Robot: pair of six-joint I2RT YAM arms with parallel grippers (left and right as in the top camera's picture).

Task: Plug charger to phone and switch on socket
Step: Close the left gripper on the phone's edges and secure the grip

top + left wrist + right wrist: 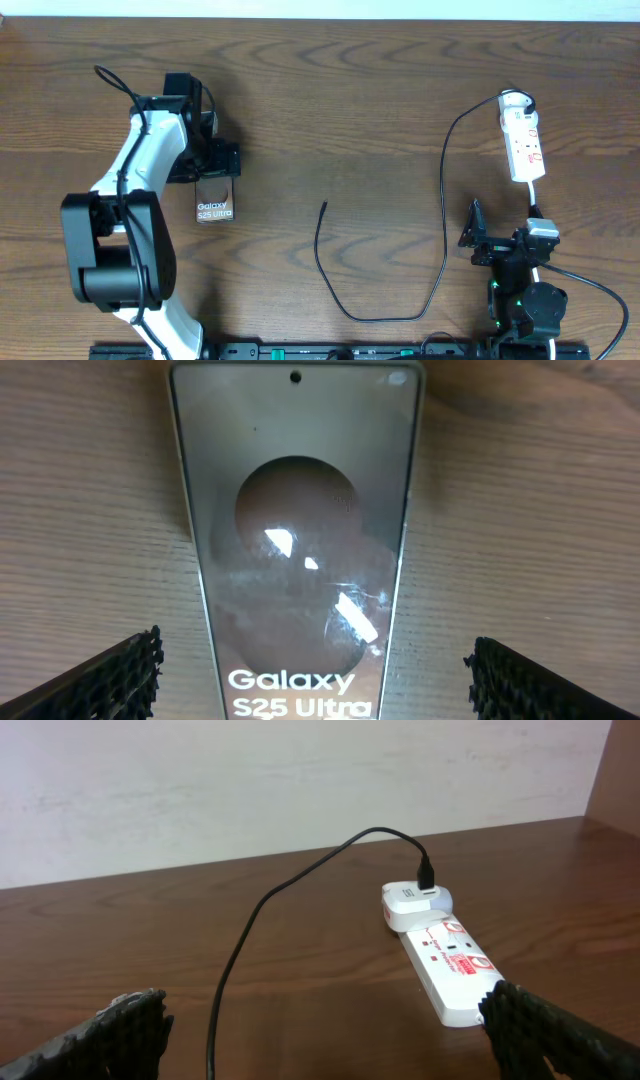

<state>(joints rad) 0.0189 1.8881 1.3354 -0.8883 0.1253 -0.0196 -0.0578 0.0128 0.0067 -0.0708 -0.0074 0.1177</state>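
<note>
Brown wood-grain table (350, 100) carries everything. The phone (216, 205) lies flat on the left side, face up, with white "Galaxy S25 Ultra" lettering at its near end; its far end is hidden under the left gripper (215, 165) in the overhead view. From the left wrist, the phone (300, 560) fills the middle of the frame and the left gripper (320, 685) has its fingers (125, 675) spread wide, one on each side of the slab and clear of its edges, holding nothing.

The charger (444, 230) runs as a thin black cable in a long loop across the middle of the table. Its plug tip (324, 206) lies loose on the wood, well apart from the phone. The other end enters a white adapter (415, 905) at the far end of the socket (523, 140), which lies at the right.

The right gripper (478, 238) sits near the socket's white cord (535, 195), its fingers (125, 1030) spread and empty, pointing toward the socket (455, 970). Whether the switch is on cannot be told
</note>
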